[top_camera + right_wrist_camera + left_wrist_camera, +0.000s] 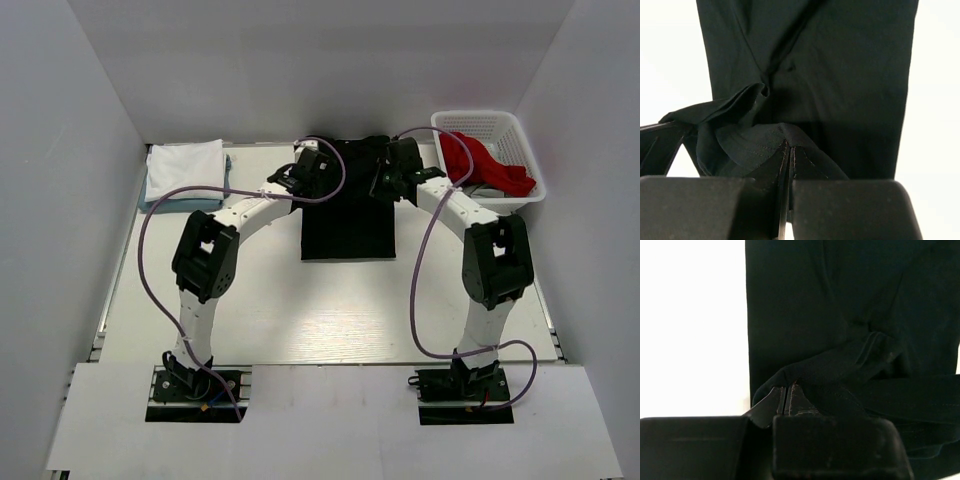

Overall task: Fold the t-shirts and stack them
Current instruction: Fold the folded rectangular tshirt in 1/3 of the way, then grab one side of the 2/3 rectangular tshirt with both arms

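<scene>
A black t-shirt [347,220] lies as a broad rectangle in the middle of the table, its far end lifted. My left gripper [303,168] is shut on a fold near the shirt's left edge, about midway along its length; in the left wrist view the black cloth [850,330] drapes over the closed fingertips [797,390]. My right gripper [388,172] is shut on a fold about midway along the shirt's length, with the hem [760,145] pinched at its tips [789,146]. A folded white t-shirt [184,168] rests on a light blue-grey one [180,203] at the back left.
A white mesh basket [492,125] with red cloth [490,165] and some grey cloth inside stands at the back right. White walls close in the table on three sides. Purple cables loop from both arms.
</scene>
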### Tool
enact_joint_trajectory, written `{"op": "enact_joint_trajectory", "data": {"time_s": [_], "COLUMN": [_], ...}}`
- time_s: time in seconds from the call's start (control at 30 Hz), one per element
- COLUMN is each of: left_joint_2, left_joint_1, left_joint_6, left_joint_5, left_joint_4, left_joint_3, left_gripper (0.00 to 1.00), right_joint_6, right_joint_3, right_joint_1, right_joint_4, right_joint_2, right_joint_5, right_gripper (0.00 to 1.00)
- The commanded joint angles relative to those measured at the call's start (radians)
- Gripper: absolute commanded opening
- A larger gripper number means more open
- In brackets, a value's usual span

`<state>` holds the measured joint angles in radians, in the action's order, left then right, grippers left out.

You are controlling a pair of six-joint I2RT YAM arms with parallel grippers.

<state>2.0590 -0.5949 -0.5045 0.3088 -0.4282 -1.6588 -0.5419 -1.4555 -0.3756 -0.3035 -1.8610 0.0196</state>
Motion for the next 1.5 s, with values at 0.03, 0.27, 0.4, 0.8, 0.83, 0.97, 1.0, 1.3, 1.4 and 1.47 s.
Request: {"op": "enact_joint_trajectory", "data": {"time_s": [0.03, 0.27, 0.4, 0.8, 0.83, 0.97, 1.0, 1.3, 1.4, 1.47], "left_joint_2": [0.03, 0.122, 0.132, -0.153, -0.177, -0.258, -0.269, -0.232, -0.191, -0.177], "left_joint_1": [0.021, 0.064, 0.086, 0.093, 0.08, 0.069, 0.069, 0.06, 0.05, 0.05], "left_joint_6": [0.023, 0.023, 0.003, -0.028, -0.028, -0.046, -0.055, -0.081, -0.091, -0.101], "left_joint_5": [-0.046, -0.106, -0.116, -0.114, -0.123, -0.246, -0.266, -0.319, -0.32, -0.336], "left_joint_4": [0.045, 0.069, 0.063, 0.002, 0.002, -0.007, 0.018, 0.077, 0.065, 0.065], "left_joint_3": [-0.087, -0.172, -0.183, 0.064, 0.1, 0.282, 0.348, 0.458, 0.458, 0.478], "left_gripper": [0.0, 0.05, 0.78, 1.0, 1.0, 1.0, 1.0, 0.87, 0.7, 0.6], "right_joint_6": [0.0, -0.07, -0.078, 0.031, 0.027, 0.01, 0.004, -0.026, -0.033, -0.042], "right_joint_3": [-0.095, -0.147, -0.195, 0.099, 0.127, 0.341, 0.365, 0.498, 0.495, 0.51], "right_joint_1": [0.026, 0.049, 0.067, 0.055, 0.055, 0.064, 0.064, 0.076, 0.075, 0.076], "right_joint_4": [0.038, 0.049, 0.075, 0.093, 0.081, 0.078, 0.076, 0.107, 0.109, 0.118], "right_joint_2": [-0.07, -0.165, -0.193, 0.074, 0.11, 0.213, 0.248, 0.218, 0.177, 0.158], "right_joint_5": [-0.001, 0.0, 0.04, -0.098, -0.105, -0.118, -0.118, -0.115, -0.11, -0.118], "right_gripper": [0.0, 0.0, 0.7, 0.9, 0.9, 0.9, 0.9, 0.88, 0.75, 0.68]}}
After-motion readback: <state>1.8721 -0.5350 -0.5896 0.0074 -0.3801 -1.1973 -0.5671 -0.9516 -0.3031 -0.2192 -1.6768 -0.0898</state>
